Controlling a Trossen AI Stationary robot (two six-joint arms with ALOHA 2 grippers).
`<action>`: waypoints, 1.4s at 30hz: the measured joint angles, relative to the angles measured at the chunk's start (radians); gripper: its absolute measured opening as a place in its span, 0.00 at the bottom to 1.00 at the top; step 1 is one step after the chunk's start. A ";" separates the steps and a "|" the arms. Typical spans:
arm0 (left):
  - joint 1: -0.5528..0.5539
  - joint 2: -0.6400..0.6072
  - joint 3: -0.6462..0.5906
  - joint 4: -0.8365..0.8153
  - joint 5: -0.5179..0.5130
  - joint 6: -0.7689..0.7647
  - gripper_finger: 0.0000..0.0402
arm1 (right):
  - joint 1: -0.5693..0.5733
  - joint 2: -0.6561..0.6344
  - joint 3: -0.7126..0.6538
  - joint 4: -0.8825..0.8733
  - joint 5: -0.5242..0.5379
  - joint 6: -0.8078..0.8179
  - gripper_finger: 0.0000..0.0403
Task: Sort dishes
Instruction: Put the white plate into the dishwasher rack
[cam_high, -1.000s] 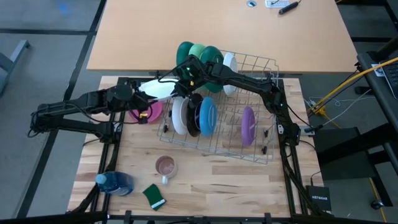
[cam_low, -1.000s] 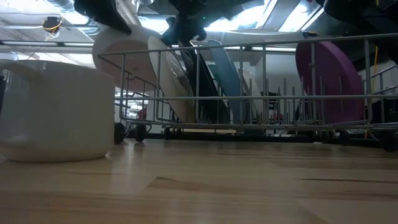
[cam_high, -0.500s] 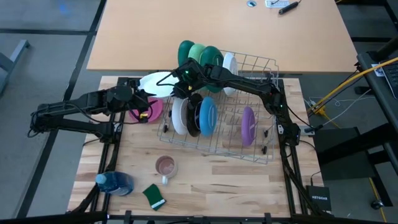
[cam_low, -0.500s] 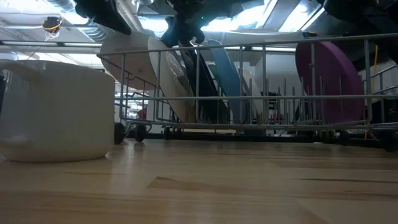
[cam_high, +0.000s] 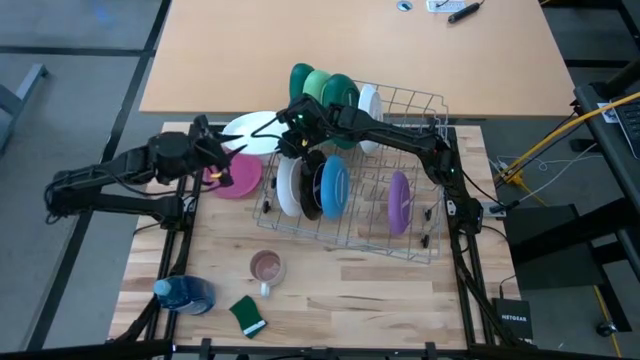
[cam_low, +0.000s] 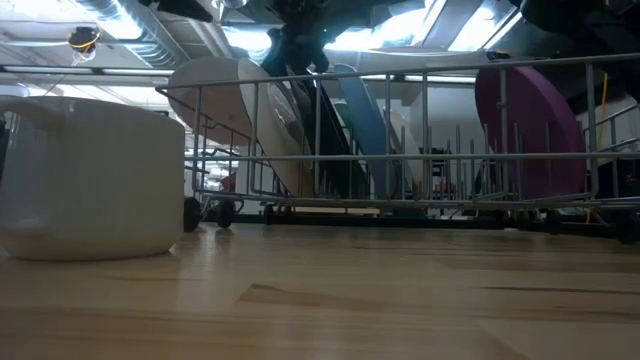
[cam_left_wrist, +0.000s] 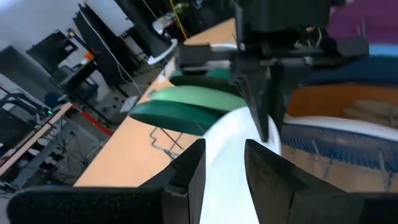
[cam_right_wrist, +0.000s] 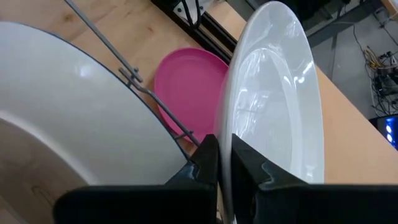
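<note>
Over the rack's (cam_high: 350, 205) left edge, a glossy white plate (cam_high: 252, 133) is pinched at its rim by the right gripper (cam_high: 285, 130), fingers clamped tight. Beside it, the left gripper (cam_high: 218, 160) is parted and empty, arm stretched high above the pink plate (cam_high: 238, 180) on the tabletop (cam_high: 340, 290).

Black plate (cam_high: 312, 187) perhaps half-hidden between neighbours
</note>
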 joint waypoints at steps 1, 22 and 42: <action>0.000 -0.011 0.000 0.006 0.000 -0.001 0.25 | 0.004 0.000 0.000 0.000 -0.002 0.000 0.05; 0.000 -0.190 0.000 0.015 0.001 -0.004 0.25 | 0.053 -0.003 0.093 -0.038 0.061 -0.026 0.04; 0.000 -0.197 0.000 0.058 0.005 0.022 0.25 | 0.119 -0.110 0.107 -0.233 0.103 0.203 0.04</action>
